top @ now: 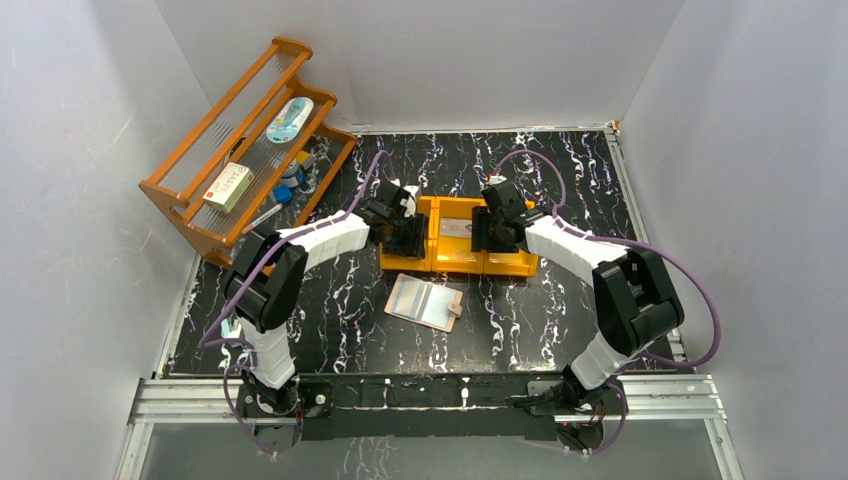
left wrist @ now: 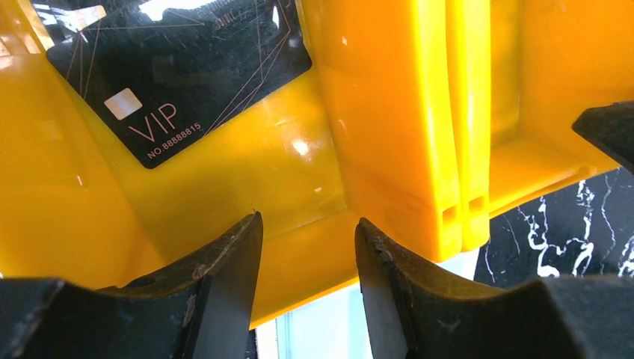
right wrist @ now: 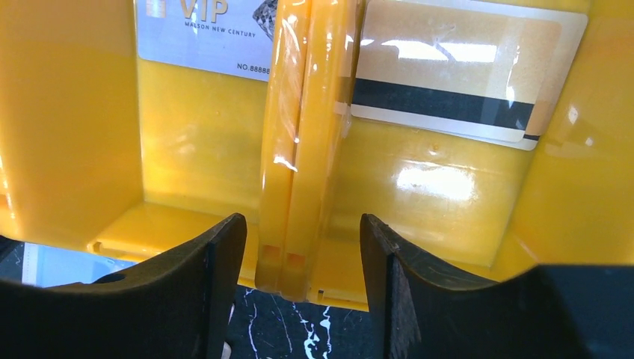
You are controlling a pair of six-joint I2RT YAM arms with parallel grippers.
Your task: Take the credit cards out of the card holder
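While the card holder (top: 425, 302) lies open on the table (top: 340, 300), between the tray (top: 455, 265) and the table's near edge, both grippers hang at the tray. The left gripper (left wrist: 308, 220) is partly open and empty, near a black card (left wrist: 187, 67). The right gripper (right wrist: 303, 218) is likewise parted and empty, facing a silver card (right wrist: 202, 37) and a gold card (right wrist: 456, 75).

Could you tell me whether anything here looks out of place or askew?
Nothing looks damaged or spilled. The black VIP card lies skewed in its compartment of the orange tray; the gold card lies stripe side up, unlike the silver card next door. The card holder lies open.
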